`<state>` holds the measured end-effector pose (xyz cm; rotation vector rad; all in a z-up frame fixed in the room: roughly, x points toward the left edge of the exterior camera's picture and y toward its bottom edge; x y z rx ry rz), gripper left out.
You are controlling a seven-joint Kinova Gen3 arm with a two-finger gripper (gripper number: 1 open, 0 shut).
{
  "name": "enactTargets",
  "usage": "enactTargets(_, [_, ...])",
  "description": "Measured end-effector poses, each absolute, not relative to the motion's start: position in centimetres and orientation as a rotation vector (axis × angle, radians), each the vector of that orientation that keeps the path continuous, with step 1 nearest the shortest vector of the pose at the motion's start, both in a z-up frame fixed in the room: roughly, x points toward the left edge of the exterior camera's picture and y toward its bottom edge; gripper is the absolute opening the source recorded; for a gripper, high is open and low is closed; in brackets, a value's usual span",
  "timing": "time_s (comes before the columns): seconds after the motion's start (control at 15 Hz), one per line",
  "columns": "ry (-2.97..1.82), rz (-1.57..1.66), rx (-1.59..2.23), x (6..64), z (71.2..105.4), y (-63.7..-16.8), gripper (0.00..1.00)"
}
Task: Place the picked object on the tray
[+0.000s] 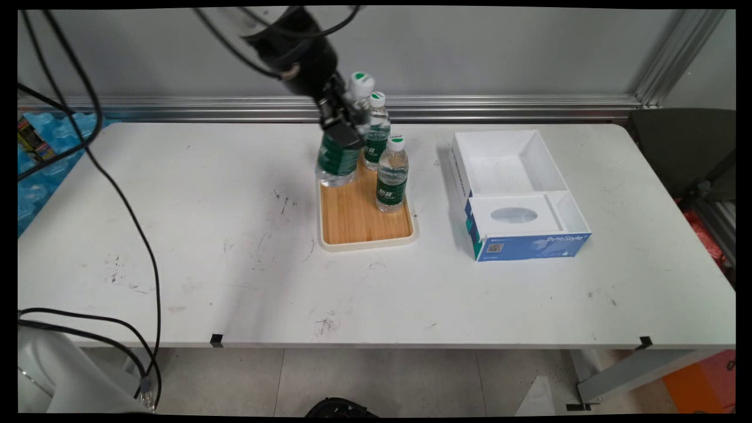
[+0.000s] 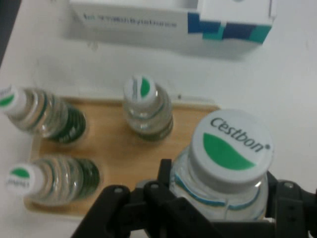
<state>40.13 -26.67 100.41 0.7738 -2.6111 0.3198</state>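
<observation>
Clearly the gripper (image 2: pixel 218 198) had its jaws clamped on a bottle (image 2: pixel 225 168) just under the cap (image 2: pixel 232 148), holding it above the tray (image 1: pixel 352 220) at the tray's far left corner. Full of water, it looked heavyish, its thin plastic smooth and yielding; the stiffer neck suited gripping. Beyond it, more bottles stood on the tray.

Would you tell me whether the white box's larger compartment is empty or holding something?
Empty. The main view shows the white box with only bare white floor in its larger compartment; all the bottles but the held one stand on the wooden tray.
</observation>
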Motion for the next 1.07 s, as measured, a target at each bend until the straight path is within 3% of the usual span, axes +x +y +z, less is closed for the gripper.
enactTargets(0.47, [-2.546,0.295,0.807,43.9,94.4,-27.1,0.00])
enactTargets(1.07, [-2.477,0.283,0.758,44.1,86.1,-30.3,0.00])
